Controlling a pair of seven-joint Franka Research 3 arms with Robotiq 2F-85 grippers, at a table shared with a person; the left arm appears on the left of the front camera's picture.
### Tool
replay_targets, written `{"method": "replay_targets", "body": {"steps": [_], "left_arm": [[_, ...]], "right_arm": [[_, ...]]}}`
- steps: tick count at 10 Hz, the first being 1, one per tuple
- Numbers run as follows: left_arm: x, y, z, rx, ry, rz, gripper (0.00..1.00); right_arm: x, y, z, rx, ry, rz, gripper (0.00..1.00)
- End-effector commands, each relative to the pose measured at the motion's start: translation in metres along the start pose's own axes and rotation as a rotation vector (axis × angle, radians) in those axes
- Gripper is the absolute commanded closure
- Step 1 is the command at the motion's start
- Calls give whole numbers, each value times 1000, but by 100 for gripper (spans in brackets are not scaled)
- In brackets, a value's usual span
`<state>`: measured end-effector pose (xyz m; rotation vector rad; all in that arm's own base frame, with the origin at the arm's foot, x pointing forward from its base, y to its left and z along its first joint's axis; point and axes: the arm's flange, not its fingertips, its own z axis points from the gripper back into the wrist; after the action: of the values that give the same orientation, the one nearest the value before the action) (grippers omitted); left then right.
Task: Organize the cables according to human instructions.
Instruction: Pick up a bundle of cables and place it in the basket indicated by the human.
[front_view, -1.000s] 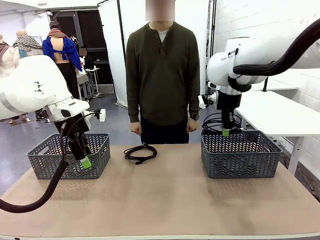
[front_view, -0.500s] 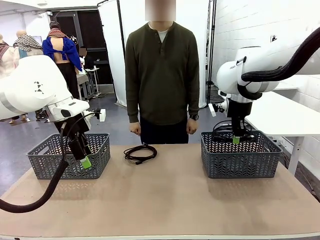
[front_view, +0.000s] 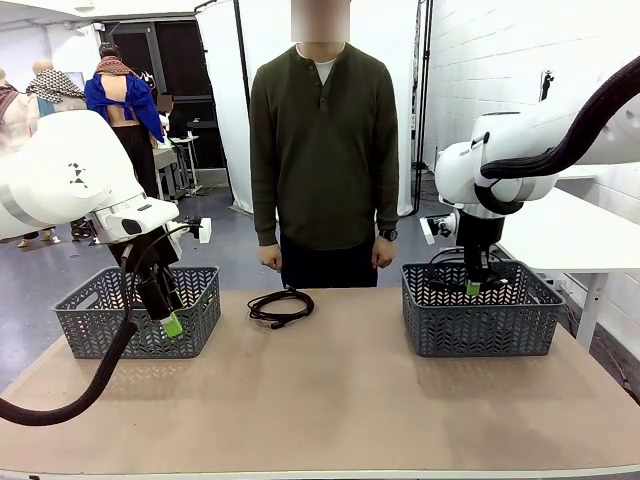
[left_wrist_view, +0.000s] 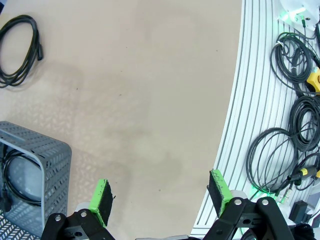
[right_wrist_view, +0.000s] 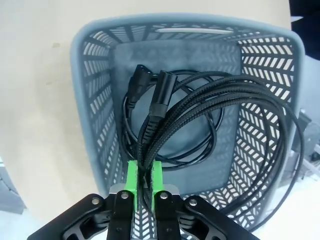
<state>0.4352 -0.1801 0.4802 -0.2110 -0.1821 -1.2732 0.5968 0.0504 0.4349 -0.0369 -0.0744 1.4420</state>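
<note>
Looking from the front, we are seeing the right hand (front_view: 472, 288) hanging over the right basket (front_view: 480, 325), pressed together on the held cable (front_view: 447, 262), while the left hand (front_view: 172, 325) is hovering in front of the left basket (front_view: 95, 320). A loose cable (front_view: 281, 306) is lying on the tabletop (front_view: 330, 400) between the baskets, near the person (front_view: 324, 150) standing at the far side.

Turning to the left wrist view, we are finding the left hand (left_wrist_view: 161, 192) spread wide and carrying nothing. A stored cable (left_wrist_view: 20, 182) is resting inside the left basket.

Moving to the right wrist view, we are watching the right hand (right_wrist_view: 142, 176) pinching the braided held cable above a second coil (right_wrist_view: 131, 132) on the basket floor. We are judging that the loop should be centred and lowered inside the walls before letting go, since one side is reaching out toward the rim (right_wrist_view: 295, 75).

We are counting four cables, two baskets and two hands.
</note>
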Motion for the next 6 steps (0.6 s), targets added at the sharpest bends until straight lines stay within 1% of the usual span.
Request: {"method": "replay_targets", "body": {"steps": [1, 2, 6], "left_arm": [[0, 0, 1, 9, -5, 2, 0], [0, 0, 1, 9, -5, 2, 0], [0, 0, 1, 9, -5, 2, 0]], "right_arm": [[-2, -12, -1, -29, 5, 49, 100], [-1, -14, -1, -29, 9, 56, 100], [0, -18, -5, -9, 13, 50, 22]]}}
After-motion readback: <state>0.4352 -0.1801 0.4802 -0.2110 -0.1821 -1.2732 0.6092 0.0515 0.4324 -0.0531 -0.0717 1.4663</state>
